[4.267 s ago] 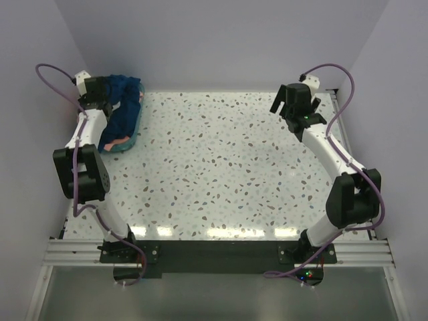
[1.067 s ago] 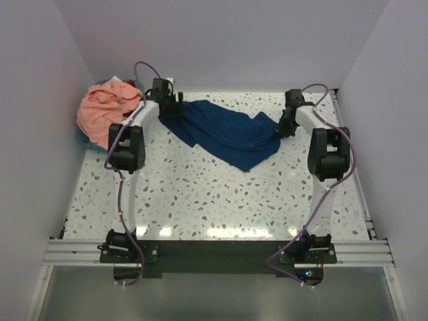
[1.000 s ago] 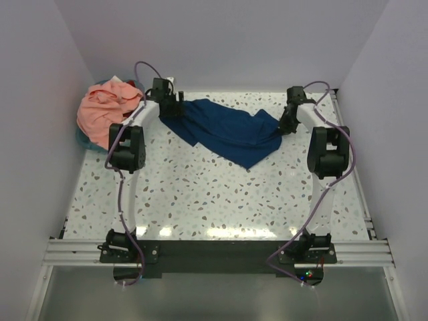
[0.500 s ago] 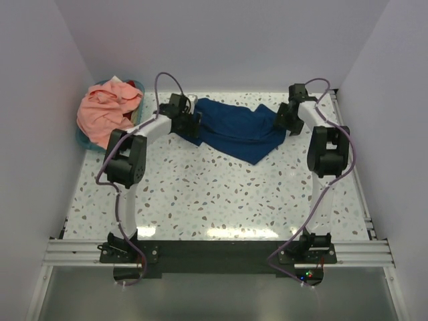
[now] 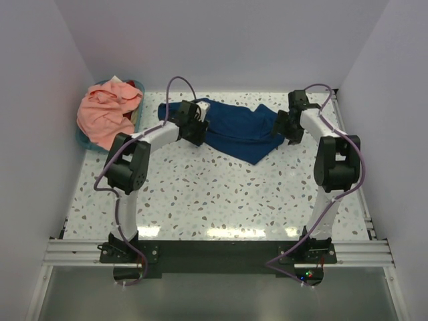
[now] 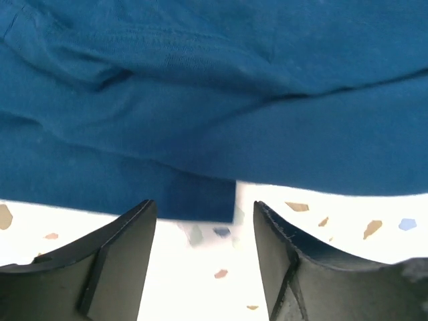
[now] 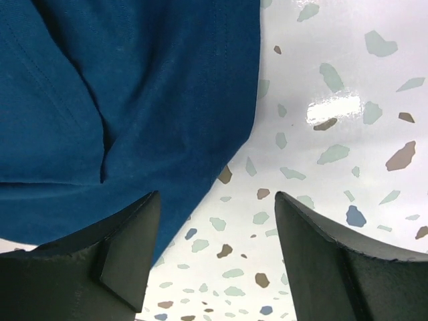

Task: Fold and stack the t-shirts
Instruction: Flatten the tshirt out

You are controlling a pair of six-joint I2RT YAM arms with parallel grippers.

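A navy blue t-shirt (image 5: pixel 239 130) lies crumpled on the speckled table at the back centre. It fills the top of the left wrist view (image 6: pixel 214 100) and the upper left of the right wrist view (image 7: pixel 127 100). My left gripper (image 5: pixel 198 127) is at its left edge, open, jaws apart with only table between them (image 6: pixel 204 221). At the shirt's right edge my right gripper (image 5: pixel 289 127) is open and empty (image 7: pixel 217 221). A salmon-pink t-shirt (image 5: pixel 103 114) is heaped in the basket at the back left.
The round teal basket (image 5: pixel 81 138) sits in the back left corner under the pink shirt. White walls close in the table on three sides. Bare speckled tabletop (image 5: pixel 221 194) stretches from the shirt to the arm bases.
The right gripper let go of the navy shirt's right end and now stands open. The left gripper moved right along the shirt's left edge and its jaws opened. The shirt came out of the basket onto the table.
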